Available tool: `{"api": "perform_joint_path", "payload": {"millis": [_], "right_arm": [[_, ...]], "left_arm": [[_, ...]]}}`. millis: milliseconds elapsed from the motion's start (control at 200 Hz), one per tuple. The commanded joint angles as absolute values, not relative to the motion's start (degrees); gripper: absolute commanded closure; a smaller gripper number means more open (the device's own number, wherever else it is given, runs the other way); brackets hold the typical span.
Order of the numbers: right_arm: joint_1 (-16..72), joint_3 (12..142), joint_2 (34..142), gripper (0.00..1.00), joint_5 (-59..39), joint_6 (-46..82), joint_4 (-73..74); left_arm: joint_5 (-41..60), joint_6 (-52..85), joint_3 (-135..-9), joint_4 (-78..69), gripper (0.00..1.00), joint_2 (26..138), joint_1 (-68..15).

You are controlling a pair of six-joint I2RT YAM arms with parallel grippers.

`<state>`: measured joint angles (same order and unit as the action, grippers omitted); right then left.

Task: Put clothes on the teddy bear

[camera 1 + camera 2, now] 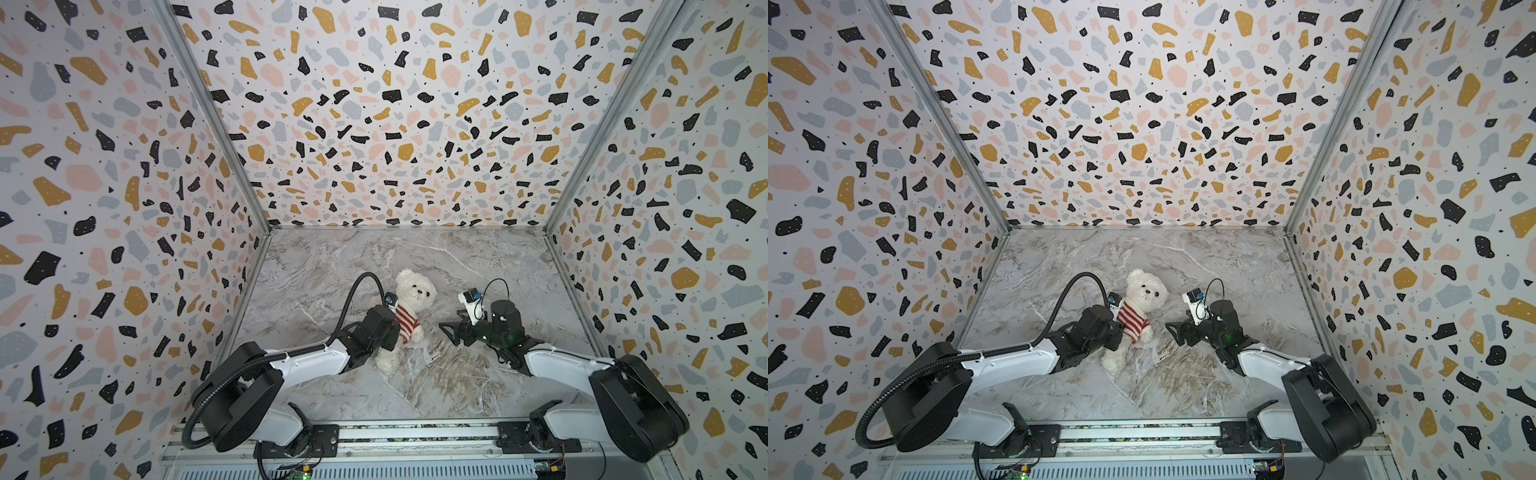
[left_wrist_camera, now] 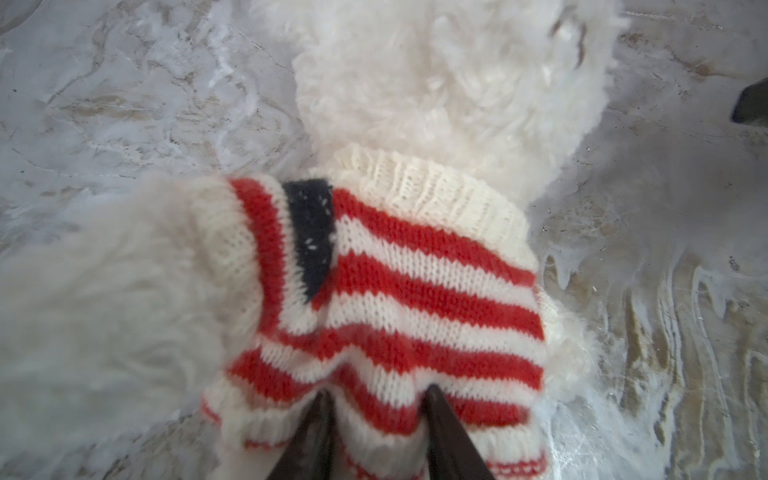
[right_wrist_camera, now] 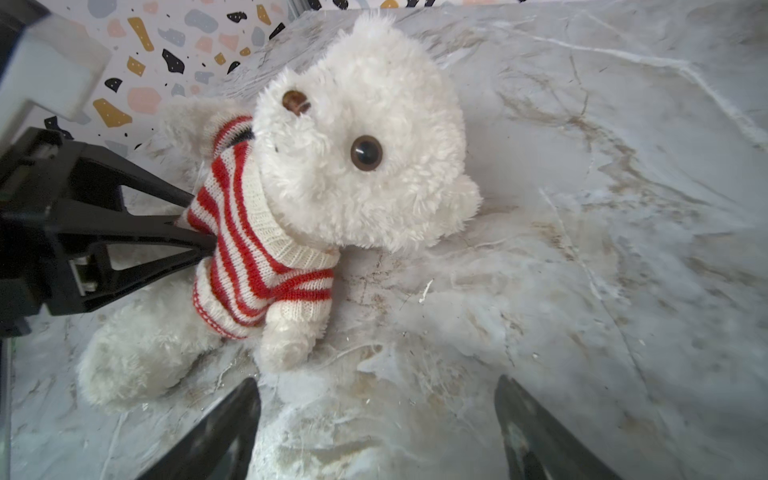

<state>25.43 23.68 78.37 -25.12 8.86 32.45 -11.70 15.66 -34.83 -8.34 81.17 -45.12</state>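
Top views: terrazzo-print walls (image 1: 395, 104) enclose marble tabletop (image 1: 332, 257). Teddy bear (image 1: 409, 307) lies face-up mid-tabletop, head toward far edge. Striped sweater (image 1: 405, 318) on: collar at neck, both arms through sleeves; hem down at hips. Left gripper (image 2: 378, 399) seems pinched on hem knit. Right gripper (image 1: 449, 332) spread wide, empty, near bear.
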Motion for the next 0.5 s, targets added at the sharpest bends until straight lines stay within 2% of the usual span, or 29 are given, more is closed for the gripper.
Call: {"api": "perform_joint_path", "payload": {"millis": [0, 180, 496], "right_arm": [[24.7, 27.2, 82.2, 0.11, -30.1, 6.0, 39.4], [24.6, 32.0, 87.1, 0.11, -32.8, 6.2, 41.3], [32.3, 43.0, 89.7, 0.2, -18.9, -2.6, 29.0]], "left_arm": [[-10.6, 15.1, -33.0, -4.1, 0.63, 81.5, -45.7], [-10.7, 14.9, -33.1, -4.4, 0.63, 82.6, -45.7], [-10.1, 15.5, -32.0, -5.4, 0.63, 81.8, -45.7]]}}
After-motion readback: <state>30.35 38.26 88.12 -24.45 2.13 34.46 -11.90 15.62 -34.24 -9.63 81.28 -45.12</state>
